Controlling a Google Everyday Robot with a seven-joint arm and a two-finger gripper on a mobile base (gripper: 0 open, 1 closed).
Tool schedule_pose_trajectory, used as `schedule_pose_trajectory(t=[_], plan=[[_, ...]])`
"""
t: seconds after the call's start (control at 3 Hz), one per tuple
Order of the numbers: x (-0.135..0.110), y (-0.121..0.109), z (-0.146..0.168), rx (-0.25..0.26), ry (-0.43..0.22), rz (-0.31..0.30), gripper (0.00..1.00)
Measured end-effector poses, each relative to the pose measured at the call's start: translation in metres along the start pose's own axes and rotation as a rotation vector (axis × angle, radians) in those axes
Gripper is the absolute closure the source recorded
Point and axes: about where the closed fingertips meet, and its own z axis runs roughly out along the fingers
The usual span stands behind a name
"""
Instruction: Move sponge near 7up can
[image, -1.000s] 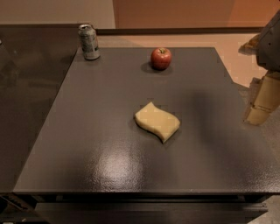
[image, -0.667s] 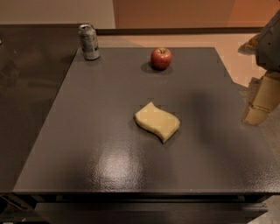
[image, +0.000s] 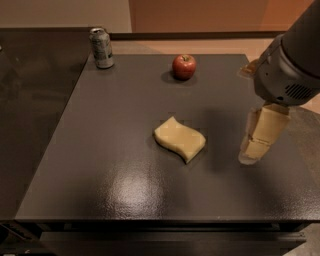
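The pale yellow sponge (image: 180, 139) lies flat near the middle of the dark table (image: 100, 150). The silvery 7up can (image: 101, 47) stands upright at the table's far left corner, well away from the sponge. My gripper (image: 255, 145) hangs over the right side of the table, to the right of the sponge and apart from it, its beige fingers pointing down. It holds nothing that I can see.
A red apple (image: 184, 66) sits at the far middle of the table, between the can and my arm. The grey arm housing (image: 290, 65) fills the upper right. A wall runs behind the table's far edge.
My arm and gripper have moved left from the right edge, over the table and closer to the sponge. The sponge, can and apple have not moved.
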Motion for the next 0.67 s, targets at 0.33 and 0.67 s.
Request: schedule_pose_trajectory(t=[0.33,0.67], plan=[[-0.018,0.007,0.03,-0.02,-0.05,-0.01,0.0],[-0.031,0.014,0.055,-0.027,-0.096,-0.003,0.0]])
